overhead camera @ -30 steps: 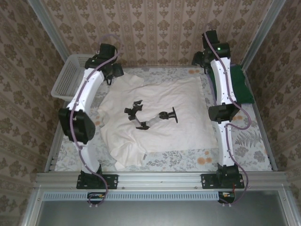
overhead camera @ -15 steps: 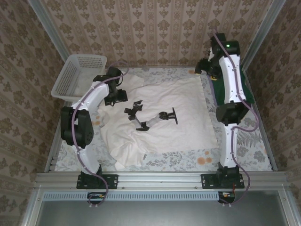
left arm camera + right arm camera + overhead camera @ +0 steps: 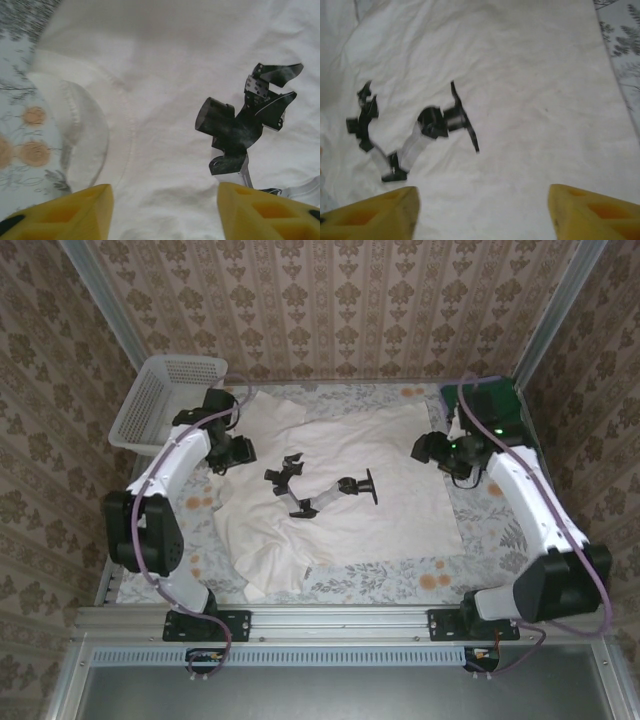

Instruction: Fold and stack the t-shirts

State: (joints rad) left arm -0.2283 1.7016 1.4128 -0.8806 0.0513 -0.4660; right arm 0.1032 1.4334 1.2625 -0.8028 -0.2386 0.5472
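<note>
Left fingers (image 3: 75, 210) and right fingers (image 3: 375, 212) gape over cream t-shirt (image 3: 400, 500) beside mesh basket (image 3: 135, 412).

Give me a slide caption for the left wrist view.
Open left claw over the cream t-shirt, its black print just ahead.

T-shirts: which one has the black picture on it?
The cream-white t-shirt spread across the middle; the dark green t-shirt at the far right shows none.

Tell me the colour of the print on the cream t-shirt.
Black print, with pale grey parts; clearest in left wrist view.
</note>
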